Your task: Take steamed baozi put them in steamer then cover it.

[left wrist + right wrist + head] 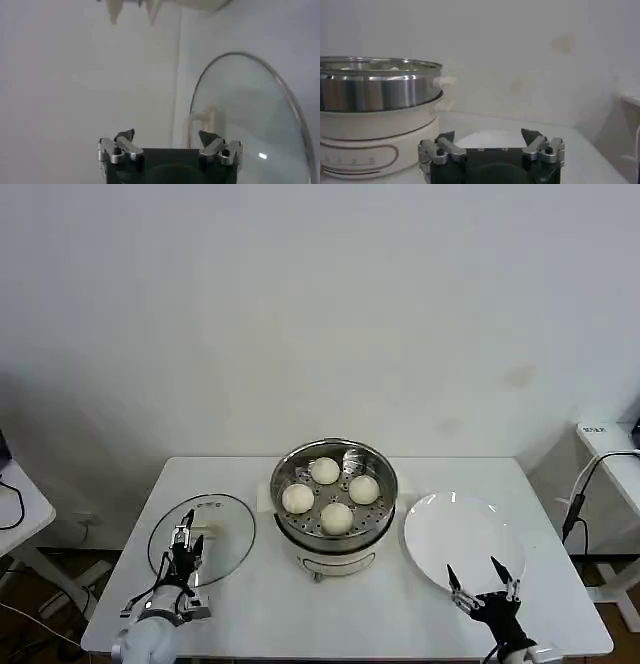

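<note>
White surface (250, 604) from the head: four steamed baozi (338, 517) already sit in the steamer (334, 494), the plate (462, 539) bare. Cover (201, 538) lies flat beside it, left claw (186, 552) over its handle, wide open. Left wrist: that claw's (170, 142) fingers stand apart before the cover (250, 120), holding nothing. Right wrist: right claw (490, 142) spread wide, idle beside the steamer (377, 115).

- Steamed baozi (324, 471): creamy white, plain.
- Steamer (384, 476): shiny silver steel, perforated tray, white base.
- Cover (225, 529): clear glass, cream handle.
- Plate (462, 544): white.
- Worktop (300, 604): white.
</note>
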Robot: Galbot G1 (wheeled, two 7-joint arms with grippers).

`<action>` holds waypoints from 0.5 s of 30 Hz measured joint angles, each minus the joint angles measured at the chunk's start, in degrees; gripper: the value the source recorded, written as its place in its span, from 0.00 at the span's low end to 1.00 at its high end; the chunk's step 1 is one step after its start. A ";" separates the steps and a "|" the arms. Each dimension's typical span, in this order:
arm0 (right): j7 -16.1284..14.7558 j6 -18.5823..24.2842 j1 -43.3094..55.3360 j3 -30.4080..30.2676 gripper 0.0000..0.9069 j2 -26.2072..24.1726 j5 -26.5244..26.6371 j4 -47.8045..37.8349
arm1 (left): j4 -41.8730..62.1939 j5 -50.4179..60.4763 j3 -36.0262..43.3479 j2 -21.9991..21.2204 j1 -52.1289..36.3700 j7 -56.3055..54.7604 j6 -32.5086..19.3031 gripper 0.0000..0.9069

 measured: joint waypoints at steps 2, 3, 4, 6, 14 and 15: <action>-0.18 0.07 0.16 0.03 1.00 0.00 -0.14 -0.20 | 0.69 0.17 -0.10 0.09 -0.71 -0.01 0.12 1.00; -0.18 0.07 0.24 0.06 1.00 -0.01 -0.16 -0.29 | 1.05 0.28 -0.11 0.21 -1.10 -0.01 0.16 1.00; -0.18 0.07 0.27 0.09 1.00 -0.02 -0.17 -0.35 | 1.40 0.36 -0.11 0.30 -1.46 -0.02 0.17 1.00; -0.19 0.14 0.30 0.11 1.00 -0.01 -0.25 -0.54 | 2.02 0.50 -0.10 0.37 -2.12 -0.08 0.18 1.00; -0.66 0.56 0.23 0.07 1.00 0.49 -0.66 -0.96 | 4.65 0.88 0.07 -0.31 -4.44 -0.82 0.70 1.00; -0.72 0.63 0.23 0.10 1.00 0.55 -0.71 -1.01 | 4.99 0.88 0.07 -0.37 -4.69 -0.90 0.73 1.00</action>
